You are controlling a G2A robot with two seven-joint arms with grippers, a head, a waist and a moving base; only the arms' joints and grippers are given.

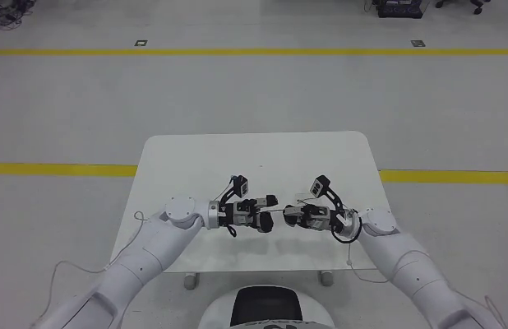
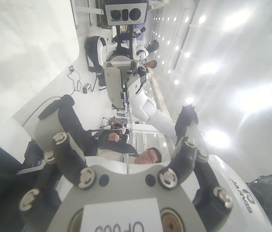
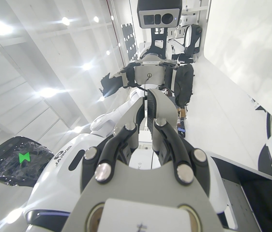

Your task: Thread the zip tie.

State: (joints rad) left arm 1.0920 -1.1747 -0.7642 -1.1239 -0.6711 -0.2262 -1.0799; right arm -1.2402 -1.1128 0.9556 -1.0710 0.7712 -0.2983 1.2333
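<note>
My right gripper (image 3: 146,97) is clenched, its ribbed fingers pressed almost flat together. From between the tips a thin dark strand, which I take to be the zip tie (image 3: 146,85), pokes towards my other arm; it is too fine to make out a head or teeth. I judge it nearly weightless, springy along its length and slick on its faces, so it will bend away from any push and slide through a loose pinch. It is best held close to the working end, with a short stub left free so the tip stays stiff enough to aim. My left gripper (image 2: 126,108) faces it, released, its jaws spread wide. Its black pads (image 3: 184,85) are soft-looking and ragged at the edges, and the grey metal palm between them is smooth. That worn rubber should grip the plastic well, but its frayed edges could snag the tip. Both grippers hang tip to tip above the white, matte, round-cornered table (image 1: 254,156), about midway along the edge nearest me.
</note>
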